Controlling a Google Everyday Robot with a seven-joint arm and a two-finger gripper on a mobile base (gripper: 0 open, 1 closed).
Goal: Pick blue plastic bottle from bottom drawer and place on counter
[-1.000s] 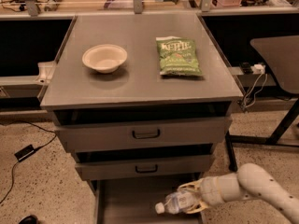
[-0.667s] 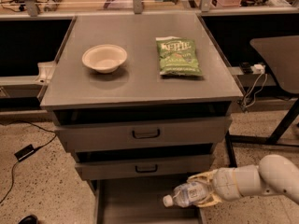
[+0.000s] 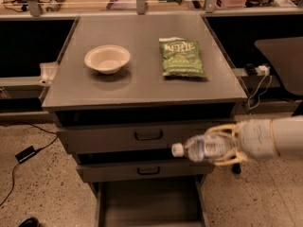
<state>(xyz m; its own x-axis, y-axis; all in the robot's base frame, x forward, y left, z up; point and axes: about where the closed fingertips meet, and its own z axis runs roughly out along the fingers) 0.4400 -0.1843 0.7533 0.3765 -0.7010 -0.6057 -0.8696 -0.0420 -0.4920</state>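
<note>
Carrying is in hand: the bottle is clamped in the gripper; a lift onto the counter, up-left, is needed.

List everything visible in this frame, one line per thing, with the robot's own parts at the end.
clear blue plastic bottle with white cap: one, held sideways in the air in front of the upper drawers
flat grey counter: one, top of the cabinet
green chip bag: one, flat on the counter, right half
round cream bowl: one, on the counter, left of the bag
grey handled drawers: two, black loop handles, below the counter
grey bottom drawer: one, pulled open, lowest
black adapter with cable: one, floor at left
gripper: one, pale yellow fingers on white arm, shut on the bottle
</note>
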